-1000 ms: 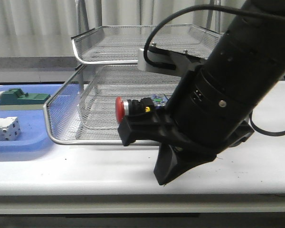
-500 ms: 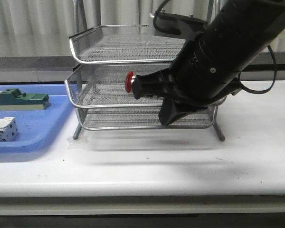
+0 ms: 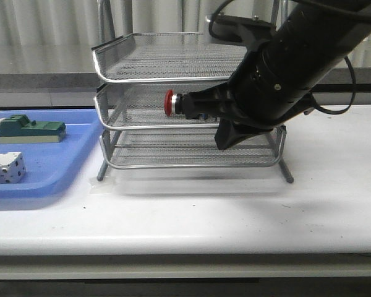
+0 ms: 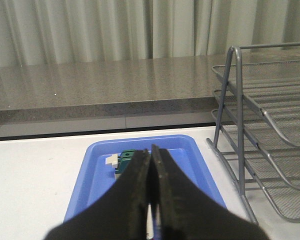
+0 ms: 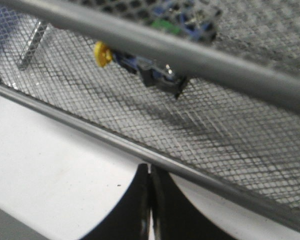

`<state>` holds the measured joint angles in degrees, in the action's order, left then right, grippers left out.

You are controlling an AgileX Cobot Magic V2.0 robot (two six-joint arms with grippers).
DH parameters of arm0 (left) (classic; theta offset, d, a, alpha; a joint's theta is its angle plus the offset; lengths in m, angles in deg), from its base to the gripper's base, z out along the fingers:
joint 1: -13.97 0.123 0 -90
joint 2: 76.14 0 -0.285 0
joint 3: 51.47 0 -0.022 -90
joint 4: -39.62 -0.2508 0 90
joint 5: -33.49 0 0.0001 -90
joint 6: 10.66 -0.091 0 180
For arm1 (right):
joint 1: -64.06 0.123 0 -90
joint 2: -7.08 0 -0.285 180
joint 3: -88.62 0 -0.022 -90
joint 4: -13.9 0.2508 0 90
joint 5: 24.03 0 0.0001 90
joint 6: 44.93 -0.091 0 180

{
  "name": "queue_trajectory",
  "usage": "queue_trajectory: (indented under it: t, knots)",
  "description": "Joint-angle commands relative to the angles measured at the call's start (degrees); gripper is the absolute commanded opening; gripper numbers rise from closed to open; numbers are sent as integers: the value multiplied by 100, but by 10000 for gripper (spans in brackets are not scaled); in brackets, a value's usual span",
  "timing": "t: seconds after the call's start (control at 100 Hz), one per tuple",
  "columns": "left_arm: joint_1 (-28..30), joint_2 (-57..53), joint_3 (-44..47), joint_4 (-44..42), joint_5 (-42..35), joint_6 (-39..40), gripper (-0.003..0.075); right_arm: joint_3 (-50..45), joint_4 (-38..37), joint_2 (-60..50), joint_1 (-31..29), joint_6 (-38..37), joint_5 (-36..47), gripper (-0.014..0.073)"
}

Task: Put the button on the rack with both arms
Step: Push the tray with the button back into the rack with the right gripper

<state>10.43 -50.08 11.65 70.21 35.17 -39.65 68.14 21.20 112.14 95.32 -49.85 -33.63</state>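
Note:
The button [image 3: 170, 102] lies on its side in the middle tier of the silver wire rack [image 3: 142, 62], with its red head pointing left. My right arm hides its rear. In the right wrist view its yellow and blue parts [image 5: 140, 65] show through the mesh. My right gripper [image 3: 222, 143] is shut and empty, just in front of the rack's front rail, and it also shows in the right wrist view [image 5: 150, 170]. My left gripper [image 4: 151, 152] is shut and empty in front of the blue tray [image 4: 97, 170].
The blue tray [image 3: 49, 179] lies left of the rack and holds a green block [image 3: 31, 129] and a white-grey block [image 3: 5, 168]. The rack's legs [image 4: 225, 110] stand close to the tray's right edge. My bulky right arm [image 3: 290, 68] covers the rack's right half.
My right arm has moved forward and a little up, toward the rack. The button stays in the middle tier. The rack looks as far off as one second ago.

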Motion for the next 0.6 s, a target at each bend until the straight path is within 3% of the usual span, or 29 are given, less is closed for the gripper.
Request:
queue_trajectory:
  t: [0.0,0.28,0.59]
  knots:
    - [22,34,-157,63,-437,53,-20,222,-89,-249,-89,52,527,-58]
    - [22,34,-157,63,-437,53,-20,222,-89,-322,-56,52,7,-58]
    - [22,34,-157,63,-437,53,-20,172,-245,-1189,-19,52,-557,-58]
